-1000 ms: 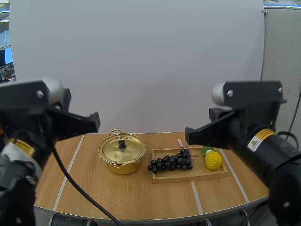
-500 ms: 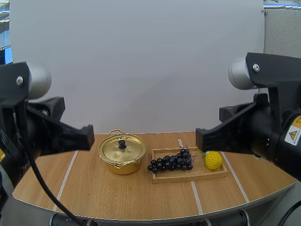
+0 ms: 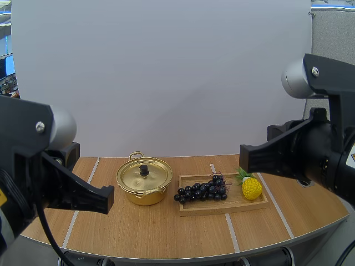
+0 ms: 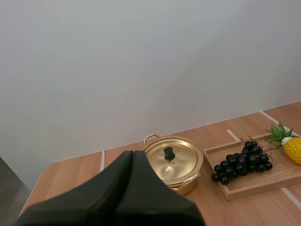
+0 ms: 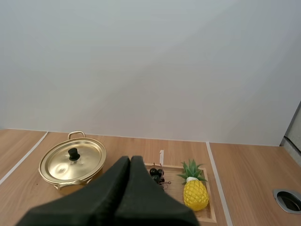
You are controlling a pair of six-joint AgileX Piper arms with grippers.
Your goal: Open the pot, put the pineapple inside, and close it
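Currently, the left gripper (image 4: pixel 133 153) is clenched on nothing: its two black fingers lie together as one dark wedge. It hangs above the near left part of the table (image 3: pixel 138 230), near of the pot (image 3: pixel 145 191) and well apart from it.

The pot is gold-coloured, with two loop handles. It stands left of the table's centre. The lid (image 3: pixel 138 176) sits on it, closed, with a black knob (image 3: pixel 144 169) at its middle.

Just right of the pot lies the wooden tray (image 3: pixel 222 208), long side running left to right. A bunch of dark grapes (image 3: pixel 202 189) rests on the tray's left half, a few berries overhanging the left end.

The pineapple (image 3: pixel 251 189) lies on the right end of the tray, yellow body near and green leaves pointing far and left. It is apart from the grapes and from both grippers.

The right gripper (image 5: pixel 130 159) is also clenched on nothing, fingers pressed into one wedge. It hangs above the near part of the table, near of the tray.

A sticker (image 3: pixel 351 159) on the right arm is cut off at the frame edge and cannot be read.

The table has a wood-grain top with a curved near edge. Pale stripes (image 3: pixel 80 199) run from near to far across it. A round metal-rimmed opening (image 3: pixel 304 182) is set into the top, right of the tray. A plain white panel (image 3: pixel 166 77) stands behind the far edge.
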